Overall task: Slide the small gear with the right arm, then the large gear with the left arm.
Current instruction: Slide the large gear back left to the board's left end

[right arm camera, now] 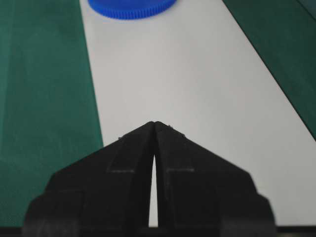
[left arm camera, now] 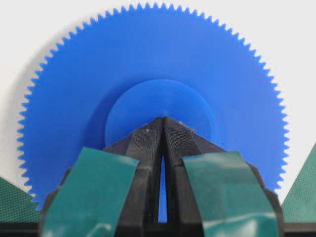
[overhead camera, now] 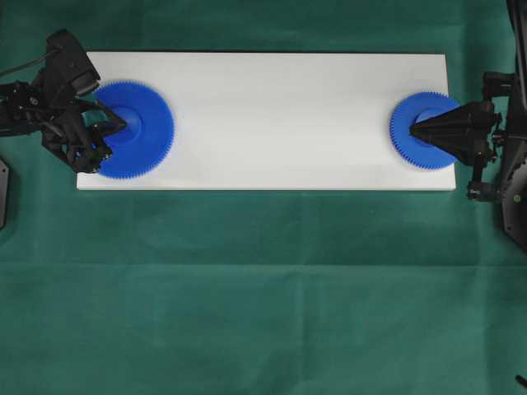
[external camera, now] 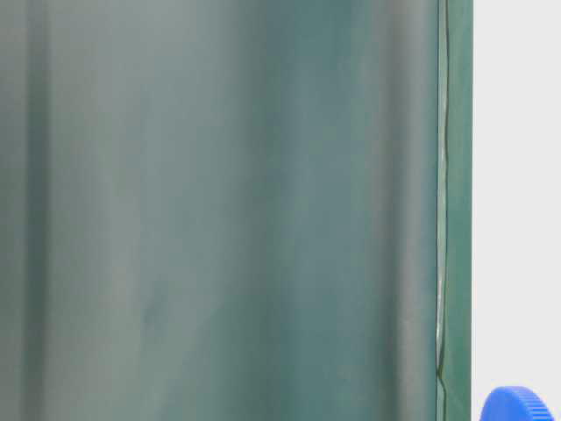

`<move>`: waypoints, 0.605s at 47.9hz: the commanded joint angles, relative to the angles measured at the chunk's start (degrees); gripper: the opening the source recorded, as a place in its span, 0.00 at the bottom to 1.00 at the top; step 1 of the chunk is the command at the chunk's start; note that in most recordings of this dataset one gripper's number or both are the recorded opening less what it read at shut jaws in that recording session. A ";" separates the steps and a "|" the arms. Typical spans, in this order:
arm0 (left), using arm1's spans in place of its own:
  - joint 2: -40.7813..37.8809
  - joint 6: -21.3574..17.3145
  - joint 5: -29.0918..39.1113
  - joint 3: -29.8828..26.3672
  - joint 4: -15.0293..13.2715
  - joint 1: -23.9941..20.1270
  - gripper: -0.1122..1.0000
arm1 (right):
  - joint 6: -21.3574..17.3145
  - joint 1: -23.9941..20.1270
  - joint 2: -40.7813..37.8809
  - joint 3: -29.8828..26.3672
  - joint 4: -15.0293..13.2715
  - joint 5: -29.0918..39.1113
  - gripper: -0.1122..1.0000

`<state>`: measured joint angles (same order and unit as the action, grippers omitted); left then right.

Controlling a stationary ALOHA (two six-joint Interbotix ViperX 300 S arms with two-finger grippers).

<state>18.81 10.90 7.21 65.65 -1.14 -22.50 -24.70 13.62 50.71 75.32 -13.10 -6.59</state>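
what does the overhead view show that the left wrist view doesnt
Overhead alone: the small gear at the right end of the white board, the right gripper pointing at its hub, and the green cloth all around the board.

Left wrist alone: the large gear's fine teeth up close, and green tape on the gripper's fingers.

Both: the large gear on the board, with the left gripper shut, its tip at the hub.
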 commanded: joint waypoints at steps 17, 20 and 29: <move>2.29 0.00 3.34 -1.85 -0.09 -0.26 0.10 | -0.09 -0.09 0.00 -0.88 0.09 -0.62 0.57; 3.69 -0.09 4.31 -2.20 -0.09 -0.18 0.10 | 0.00 -0.09 0.00 -0.97 0.09 -0.62 0.57; 9.76 -0.18 6.33 -3.34 -0.09 -0.18 0.10 | -0.09 -0.09 0.00 -1.05 0.09 -0.62 0.57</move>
<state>25.75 10.81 13.18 63.90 -1.23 -22.68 -24.70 13.62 50.80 75.23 -13.01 -6.59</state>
